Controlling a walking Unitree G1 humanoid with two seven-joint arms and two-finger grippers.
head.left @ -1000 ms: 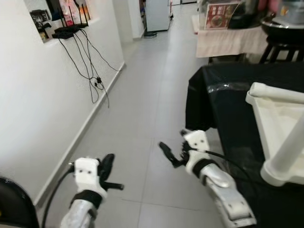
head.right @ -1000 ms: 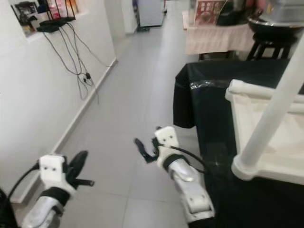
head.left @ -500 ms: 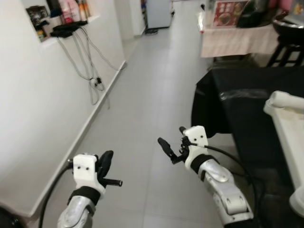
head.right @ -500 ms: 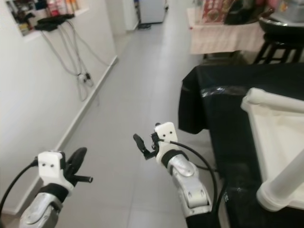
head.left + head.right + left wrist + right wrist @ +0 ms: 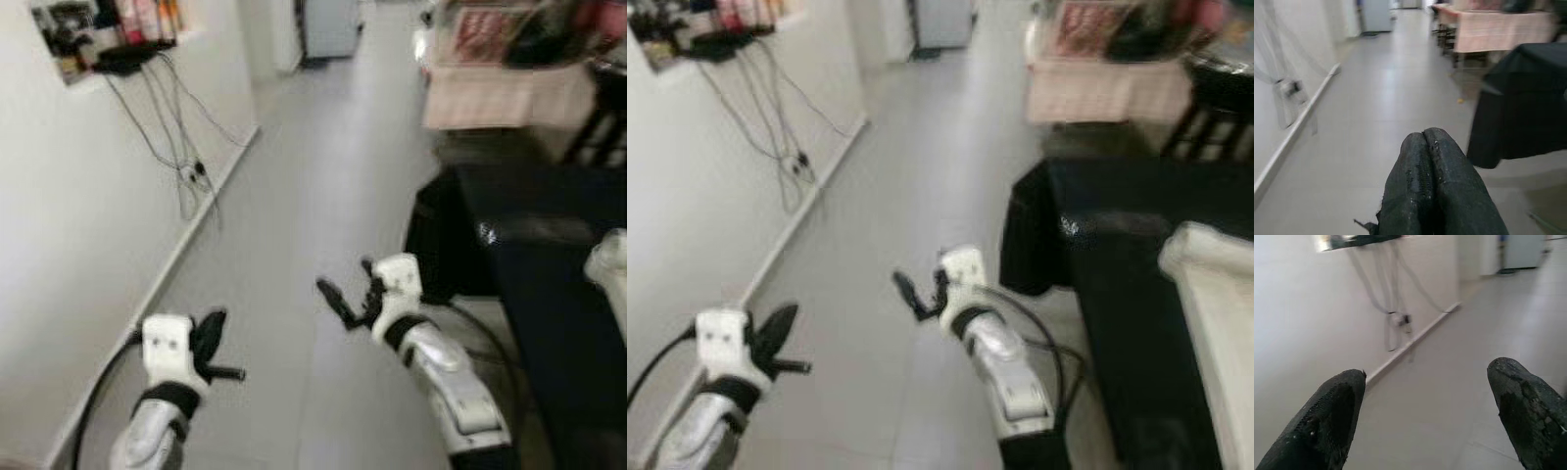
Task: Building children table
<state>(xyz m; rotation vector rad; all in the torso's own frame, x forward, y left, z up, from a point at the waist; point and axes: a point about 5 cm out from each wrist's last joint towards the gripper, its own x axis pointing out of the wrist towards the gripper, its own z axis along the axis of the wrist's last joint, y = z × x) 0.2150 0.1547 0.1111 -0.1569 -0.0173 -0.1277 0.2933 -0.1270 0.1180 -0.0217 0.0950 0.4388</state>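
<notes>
Both eye views come to me blurred. The white frame [image 5: 1213,323] is cut by the edge, and I can't read the shelf clutter [image 5: 98,29].

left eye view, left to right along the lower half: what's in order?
White wall → left end effector → grey floor → right end effector → black-draped table → white table part.

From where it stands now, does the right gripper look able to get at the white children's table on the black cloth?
Probably not yet. The right gripper, fingers open, points out over the floor, while the white table sits off to the robot's right on the black cloth; nothing blocks it, but the arm must swing over.
</notes>
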